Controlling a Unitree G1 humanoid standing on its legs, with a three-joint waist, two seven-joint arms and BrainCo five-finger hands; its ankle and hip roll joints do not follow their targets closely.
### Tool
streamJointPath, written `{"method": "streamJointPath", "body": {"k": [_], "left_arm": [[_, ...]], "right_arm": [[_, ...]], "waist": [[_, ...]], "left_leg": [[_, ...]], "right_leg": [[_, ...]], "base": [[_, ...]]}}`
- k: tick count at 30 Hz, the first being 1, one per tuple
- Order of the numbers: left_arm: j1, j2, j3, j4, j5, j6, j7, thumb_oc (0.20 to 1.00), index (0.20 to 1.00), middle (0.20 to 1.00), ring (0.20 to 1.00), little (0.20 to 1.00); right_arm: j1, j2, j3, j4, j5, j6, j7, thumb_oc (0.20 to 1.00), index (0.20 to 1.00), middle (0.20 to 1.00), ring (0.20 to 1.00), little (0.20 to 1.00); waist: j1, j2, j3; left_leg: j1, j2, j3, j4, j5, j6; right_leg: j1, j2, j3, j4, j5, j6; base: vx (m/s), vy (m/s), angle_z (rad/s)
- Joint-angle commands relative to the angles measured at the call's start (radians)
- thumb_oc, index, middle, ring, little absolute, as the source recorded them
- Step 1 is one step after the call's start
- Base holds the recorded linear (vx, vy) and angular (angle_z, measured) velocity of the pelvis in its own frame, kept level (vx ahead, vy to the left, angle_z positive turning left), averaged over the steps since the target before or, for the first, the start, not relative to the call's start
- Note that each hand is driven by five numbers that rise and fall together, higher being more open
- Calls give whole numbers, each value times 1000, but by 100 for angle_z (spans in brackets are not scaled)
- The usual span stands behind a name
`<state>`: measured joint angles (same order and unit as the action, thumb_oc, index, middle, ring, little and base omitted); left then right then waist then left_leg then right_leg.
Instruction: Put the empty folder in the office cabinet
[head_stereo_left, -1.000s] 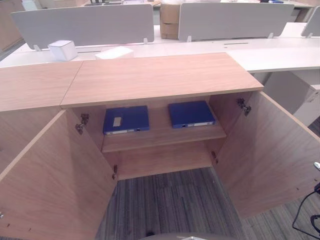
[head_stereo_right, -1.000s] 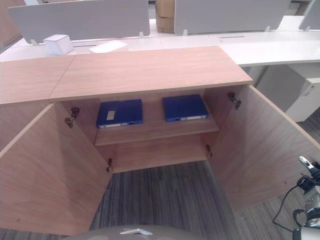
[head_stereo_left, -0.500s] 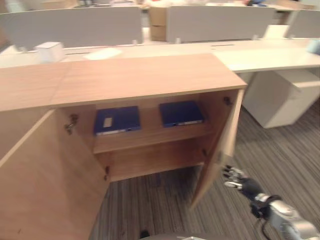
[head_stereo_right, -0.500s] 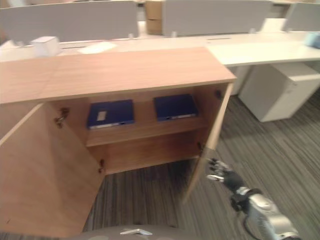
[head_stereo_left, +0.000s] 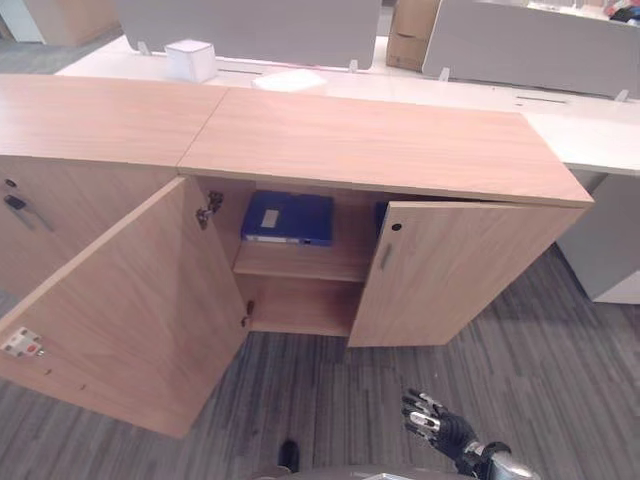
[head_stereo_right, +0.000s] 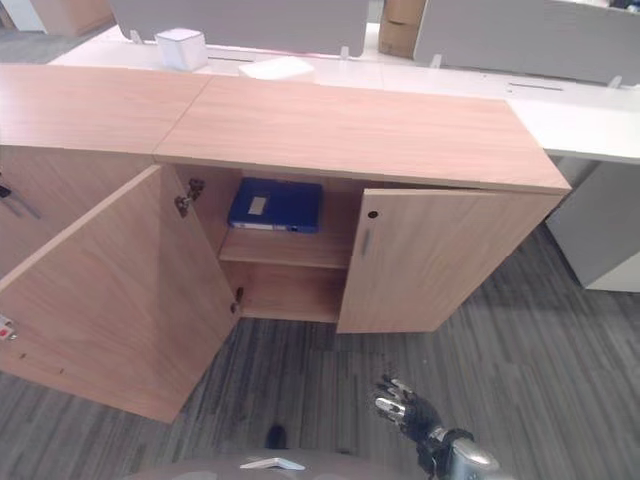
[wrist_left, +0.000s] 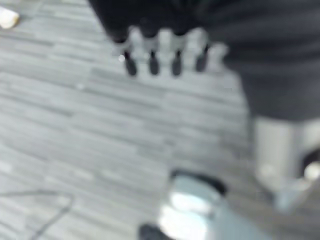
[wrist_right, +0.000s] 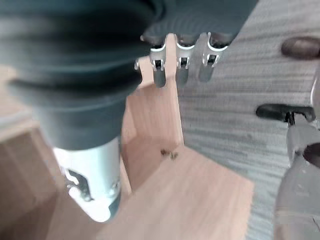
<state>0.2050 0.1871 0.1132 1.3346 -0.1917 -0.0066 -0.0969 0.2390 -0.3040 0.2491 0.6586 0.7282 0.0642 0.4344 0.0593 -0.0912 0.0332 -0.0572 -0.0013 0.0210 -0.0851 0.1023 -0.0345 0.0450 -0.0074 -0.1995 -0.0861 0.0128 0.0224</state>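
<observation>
One folder (head_stereo_left: 288, 217) lies flat on the cabinet (head_stereo_left: 385, 145) shelf behind the nearly closed right door (head_stereo_left: 455, 270) — both hands, right (head_stereo_left: 432, 423) and left (wrist_left: 165, 47), relaxed open and empty — job likely only half done.

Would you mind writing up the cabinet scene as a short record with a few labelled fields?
cabinet: wooden office cabinet on grey striped carpet
left door: swung wide open
right door: nearly closed, a small gap at its left edge
folders: blue folder flat on the upper shelf; a second blue one mostly hidden behind the right door
right hand: low over the carpet in front of the right door, fingers relaxed, holding nothing
left hand: over carpet, fingers straight, holding nothing
</observation>
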Motion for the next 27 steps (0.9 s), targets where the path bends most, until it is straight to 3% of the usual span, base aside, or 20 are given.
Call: {"method": "streamJointPath", "body": {"k": [1, 2, 5, 7, 10, 14, 15, 19, 24, 25, 27], "left_arm": [[-59, 9, -33, 48, -57, -1, 23, 1000, 1000, 1000, 1000, 1000], [-89, 7, -49, 45, -81, 3, 39, 1000, 1000, 1000, 1000, 1000], [-132, 30, -36, 51, -134, 2, 74, 1000, 1000, 1000, 1000, 1000], [-145, 40, -28, 55, -144, 2, 85, 1000, 1000, 1000, 1000, 1000], [-179, 115, 51, 89, -190, 3, 144, 1000, 1000, 1000, 1000, 1000], [-178, 210, 133, 111, -221, 2, 166, 1000, 1000, 1000, 1000, 1000], [-140, 358, 203, 197, -185, 10, 171, 1000, 1000, 1000, 1000, 1000], [-95, 478, 316, 201, -187, 10, 186, 1000, 1000, 1000, 1000, 1000], [-52, 515, 376, 6, -285, -12, 190, 1000, 1000, 1000, 1000, 1000], [-33, 502, 368, -165, -301, -37, 216, 1000, 1000, 1000, 1000, 1000], [-23, 483, 363, -250, -300, -51, 233, 1000, 1000, 1000, 1000, 1000]], "right_arm": [[-48, 7, -25, 37, -20, -41, -127, 1000, 1000, 1000, 1000, 1000], [-86, 47, -81, 213, -65, -30, -199, 1000, 1000, 1000, 1000, 1000], [-138, 74, -166, 470, -131, -12, -278, 1000, 1000, 1000, 1000, 1000], [-154, 75, -190, 534, -154, -5, -296, 1000, 1000, 1000, 1000, 1000], [-194, 46, -296, 745, -239, 23, -356, 1000, 1000, 1000, 1000, 1000], [-201, 10, -358, 821, -259, 37, -375, 1000, 1000, 1000, 1000, 1000], [-199, -18, -398, 838, -221, 36, -371, 1000, 1000, 1000, 1000, 1000], [-177, -31, -432, 834, -184, 31, -393, 1000, 1000, 1000, 1000, 1000], [-164, -37, -446, 835, -179, 30, -391, 1000, 1000, 1000, 1000, 1000], [-160, -29, -441, 833, -186, 26, -388, 1000, 1000, 1000, 1000, 1000], [-157, -23, -437, 832, -193, 24, -386, 1000, 1000, 1000, 1000, 1000]], "waist": [[-2, 8, -11], [-4, 10, -11], [-4, 20, -10], [-5, 24, -7], [1, 55, 8], [8, 76, 10], [13, 85, 7], [12, 93, -6], [15, 108, -4], [16, 108, -5], [15, 106, -5]], "left_leg": [[55, 67, -30, -2, -88, -47], [55, 68, -41, -2, -86, -46], [51, 68, -69, -2, -77, -48], [48, 67, -79, -2, -74, -49], [17, 66, -135, -2, -40, -67], [-1, 66, -162, -2, -25, -78], [6, 69, -164, -2, -29, -87], [7, 71, -157, -2, -27, -86], [12, 76, -151, -2, -23, -84], [11, 76, -154, -2, -21, -82], [11, 75, -154, -2, -21, -82]], "right_leg": [[-22, -42, 28, 22, -22, 76], [-18, -40, 23, 30, -30, 71], [-13, -36, 4, 44, -43, 62], [-11, -36, -5, 47, -48, 59], [-7, -27, -59, 58, -71, 40], [-2, -21, -86, 51, -81, 34], [10, -15, -92, 47, -87, 33], [16, -8, -86, 41, -86, 33], [16, -3, -80, 44, -89, 34], [16, -1, -80, 44, -89, 33], [16, 0, -79, 43, -89, 33]], "base": [[0, -78, 14], [-4, -91, 10], [-9, -90, 9], [-22, -72, 32], [-61, -97, 39], [-23, -55, 43], [5, -60, 26], [6, -18, 7], [0, 0, 0], [0, 0, 0], [0, 0, 0]]}}
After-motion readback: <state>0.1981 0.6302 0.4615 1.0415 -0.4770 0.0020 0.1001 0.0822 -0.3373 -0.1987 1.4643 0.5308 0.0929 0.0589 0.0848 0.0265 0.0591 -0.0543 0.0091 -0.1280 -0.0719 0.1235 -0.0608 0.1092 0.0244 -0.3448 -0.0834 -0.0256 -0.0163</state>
